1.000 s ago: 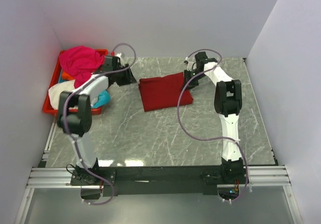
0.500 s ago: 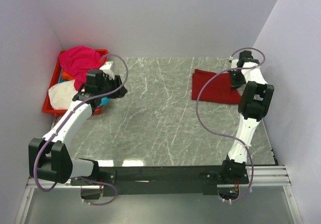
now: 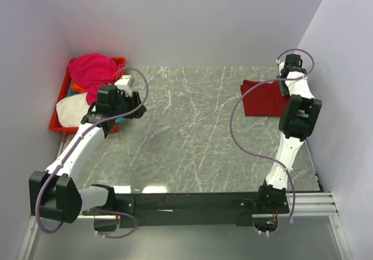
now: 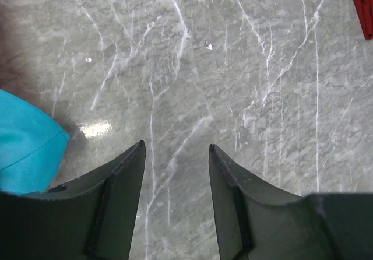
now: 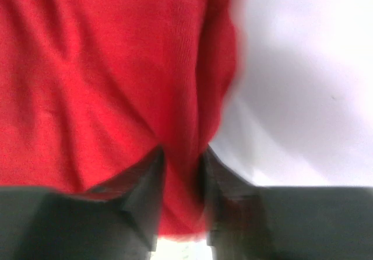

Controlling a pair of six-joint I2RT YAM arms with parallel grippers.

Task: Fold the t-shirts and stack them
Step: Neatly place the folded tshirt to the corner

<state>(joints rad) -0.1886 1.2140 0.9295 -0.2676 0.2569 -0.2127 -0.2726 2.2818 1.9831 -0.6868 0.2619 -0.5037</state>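
T-shirts [image 3: 90, 69] — four in the crate [image 3: 64, 129], one dark red t-shirt [image 3: 262, 102] on table [image 3: 186, 132].

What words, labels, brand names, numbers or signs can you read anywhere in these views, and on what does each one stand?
None: no word, label, number or sign can be read in any view.
The folded dark red cloth t-shirt, the red plastic crate and the grey marble table show no print.
The right wrist view is blurred, so any small mark there could not be read.
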